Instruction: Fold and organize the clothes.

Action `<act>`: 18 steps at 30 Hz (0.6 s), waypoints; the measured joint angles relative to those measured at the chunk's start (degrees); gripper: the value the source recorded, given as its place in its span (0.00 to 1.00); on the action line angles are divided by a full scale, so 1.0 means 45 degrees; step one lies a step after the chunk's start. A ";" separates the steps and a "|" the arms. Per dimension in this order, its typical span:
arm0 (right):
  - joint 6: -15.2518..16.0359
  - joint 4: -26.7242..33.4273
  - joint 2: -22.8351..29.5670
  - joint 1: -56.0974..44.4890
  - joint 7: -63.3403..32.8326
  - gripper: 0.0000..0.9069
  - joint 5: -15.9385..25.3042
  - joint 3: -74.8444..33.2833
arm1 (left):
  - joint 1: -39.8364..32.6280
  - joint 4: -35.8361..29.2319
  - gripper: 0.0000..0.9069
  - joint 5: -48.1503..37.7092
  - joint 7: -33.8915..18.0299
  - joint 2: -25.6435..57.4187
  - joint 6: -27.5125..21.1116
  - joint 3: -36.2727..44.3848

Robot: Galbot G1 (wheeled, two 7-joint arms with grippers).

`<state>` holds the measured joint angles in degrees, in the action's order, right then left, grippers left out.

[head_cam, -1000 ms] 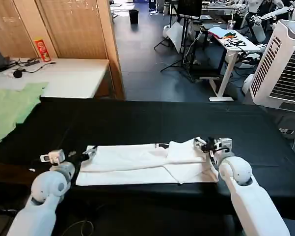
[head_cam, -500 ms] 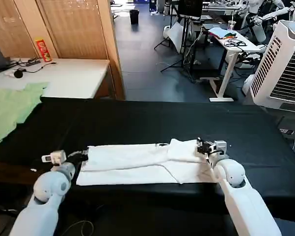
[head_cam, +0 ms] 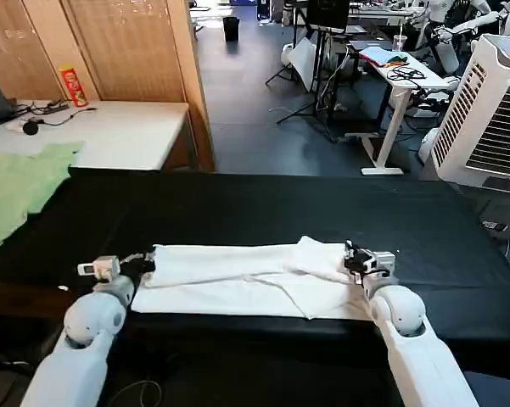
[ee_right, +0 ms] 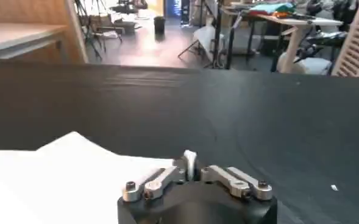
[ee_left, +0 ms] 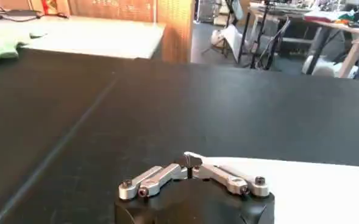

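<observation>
The white T-shirt (head_cam: 246, 280) lies folded into a long band across the near part of the black table (head_cam: 263, 208), plain side up. My left gripper (head_cam: 144, 261) is shut on its left end; in the left wrist view the jaws (ee_left: 189, 163) pinch a white corner of the shirt (ee_left: 313, 182). My right gripper (head_cam: 350, 257) is shut on the right end, where the cloth bunches up. A sliver of white fabric (ee_right: 189, 162) shows between the shut jaws in the right wrist view, with the shirt (ee_right: 63, 176) spreading beside them.
A pale green garment (head_cam: 21, 182) lies at the table's far left. A white desk (head_cam: 102, 127) with a red can (head_cam: 72, 85) stands behind. A white fan unit (head_cam: 492, 110) stands at the right. The far half of the table is bare black cloth.
Both grippers have barely moved, and the band lies in about the same place. The grips are unchanged.
</observation>
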<state>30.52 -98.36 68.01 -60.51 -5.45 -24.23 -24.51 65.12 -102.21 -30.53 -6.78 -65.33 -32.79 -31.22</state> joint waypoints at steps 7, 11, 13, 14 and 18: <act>0.0268 -0.1594 -0.0446 -0.0800 -0.0211 0.97 -0.0456 -0.0669 | 0.0363 -0.0754 0.97 -0.0296 -0.0035 0.0486 0.0002 -0.0458; 0.0243 -0.2592 -0.0490 -0.1445 -0.0172 0.97 -0.0612 -0.1161 | 0.0853 -0.1517 0.97 -0.0988 -0.0056 0.0561 -0.0021 -0.0804; 0.0209 -0.3064 -0.0490 -0.1795 -0.0115 0.97 -0.0635 -0.1373 | 0.1311 -0.2003 0.97 -0.1200 -0.0015 0.0435 0.0011 -0.1017; 0.0198 -0.3262 -0.0488 -0.1965 -0.0102 0.97 -0.0638 -0.1465 | 0.1555 -0.2184 0.97 -0.1196 0.0011 0.0361 0.0037 -0.1079; 0.0169 -0.3915 -0.0478 -0.2486 -0.0094 0.97 -0.0663 -0.1709 | 0.2510 -0.2739 0.97 -0.0840 0.0090 -0.0095 0.0161 -0.1158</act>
<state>31.28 -115.98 65.86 -71.69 -5.87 -27.22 -32.20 76.42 -114.54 -34.31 -6.38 -65.76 -32.07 -36.43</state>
